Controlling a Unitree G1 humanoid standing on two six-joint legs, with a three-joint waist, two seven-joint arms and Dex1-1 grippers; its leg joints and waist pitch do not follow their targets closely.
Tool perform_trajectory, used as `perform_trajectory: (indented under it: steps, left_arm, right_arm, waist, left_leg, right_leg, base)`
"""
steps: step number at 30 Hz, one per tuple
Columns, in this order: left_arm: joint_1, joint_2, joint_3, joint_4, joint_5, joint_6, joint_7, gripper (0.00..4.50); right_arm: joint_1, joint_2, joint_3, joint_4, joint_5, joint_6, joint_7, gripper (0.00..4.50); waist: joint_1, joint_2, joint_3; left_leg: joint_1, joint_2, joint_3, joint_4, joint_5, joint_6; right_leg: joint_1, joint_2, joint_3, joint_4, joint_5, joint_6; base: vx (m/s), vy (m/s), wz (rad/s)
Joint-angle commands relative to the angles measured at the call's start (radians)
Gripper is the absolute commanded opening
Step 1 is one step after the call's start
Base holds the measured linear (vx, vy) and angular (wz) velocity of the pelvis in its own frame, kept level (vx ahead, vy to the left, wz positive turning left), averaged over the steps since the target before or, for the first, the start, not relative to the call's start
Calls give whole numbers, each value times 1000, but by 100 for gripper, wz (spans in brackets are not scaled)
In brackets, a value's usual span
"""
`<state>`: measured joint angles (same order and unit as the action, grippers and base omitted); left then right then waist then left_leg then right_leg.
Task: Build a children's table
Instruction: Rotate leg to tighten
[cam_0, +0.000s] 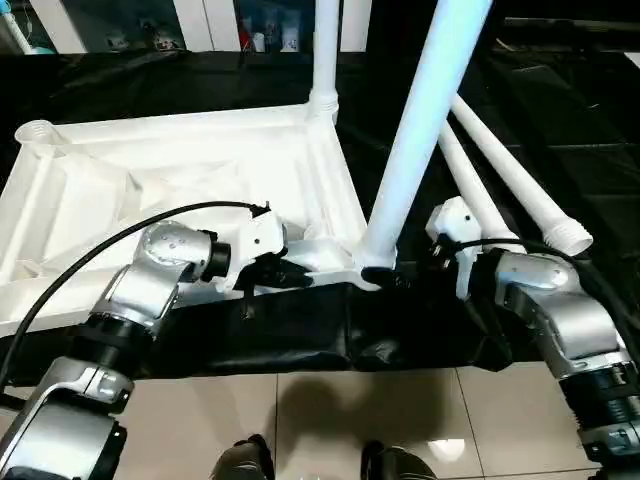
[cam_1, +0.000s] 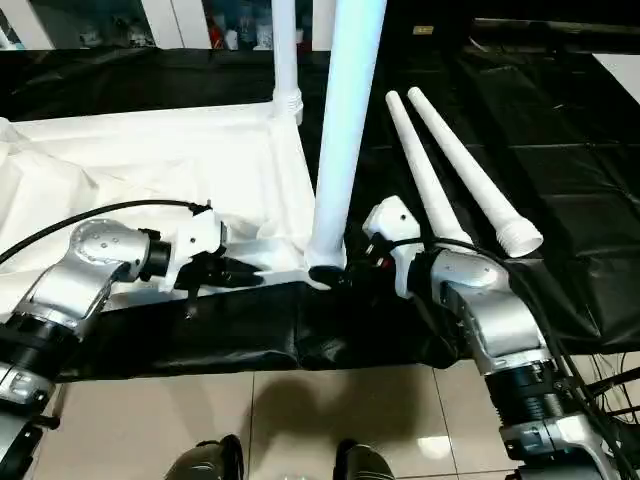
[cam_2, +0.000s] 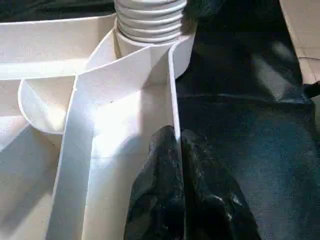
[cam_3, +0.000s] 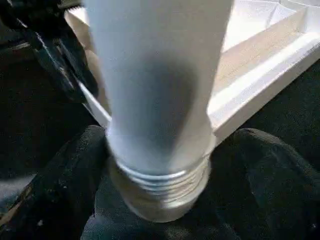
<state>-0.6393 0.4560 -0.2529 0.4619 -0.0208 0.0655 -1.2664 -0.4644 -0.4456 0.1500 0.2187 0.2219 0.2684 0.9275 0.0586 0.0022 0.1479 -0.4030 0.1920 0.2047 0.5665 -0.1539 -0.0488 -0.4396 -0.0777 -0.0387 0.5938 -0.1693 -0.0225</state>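
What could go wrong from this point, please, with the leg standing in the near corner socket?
1. The leg leans, and threads show above the corner socket; it may be cross-threaded or topple.
2. The right gripper only straddles its base with fingers wide apart, so it gives little support.
3. The left gripper pinches just the thin rim of the table top, which could slip.

Glossy beige floor tiles (cam_0: 330, 420), black sheeting (cam_1: 560, 120) over them, white glass-door cabinet (cam_0: 200, 20) behind.

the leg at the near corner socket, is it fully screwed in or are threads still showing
Not fully in. The near leg stands upright at the corner socket of the tabletop, with several thread rings still exposed above the socket.
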Motion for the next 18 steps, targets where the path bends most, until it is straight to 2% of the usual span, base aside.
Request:
perform_trajectory:
  steps: [1, 7, 16, 18]
  left_arm:
    - [-10, -23, 12, -61, -76, -15, -30, 0]
    - [-5, -24, 17, -72, -70, -5, -31, 0]
    - [-2, -20, 15, -73, -66, -5, -28, 0]
    - [-1, -20, 14, -73, -64, -6, -28, 0]
  right_arm:
    - [-12, 3, -1, 10, -8, -20, 0, 432]
    - [-15, 5, 14, 25, -13, -36, 23, 432]
    - [-20, 22, 18, 66, -10, -72, 46, 432]
    - [-24, 28, 16, 76, -7, -81, 48, 403]
  waist:
    - [-4, -11, -74]
    - [-2, -11, -78]
    - [-2, -12, -79]
    - [-2, -11, -81]
  left_leg:
    - [30, 36, -11, -52, -108, 119]
    - [30, 36, -11, -48, -66, 142]
    - [28, 36, -11, -46, -80, 143]
    - [29, 36, -12, -46, -70, 144]
  right_leg:
    - [61, -55, 41, -45, -48, -257]
    - [63, -53, 40, -36, 19, -267]
    - [64, -54, 39, -37, -10, -271]
    - [65, -53, 38, -35, 4, -272]
  base:
    - [0, 0, 0]
    - [0, 0, 0]
    - [0, 0, 0]
    - [0, 0, 0]
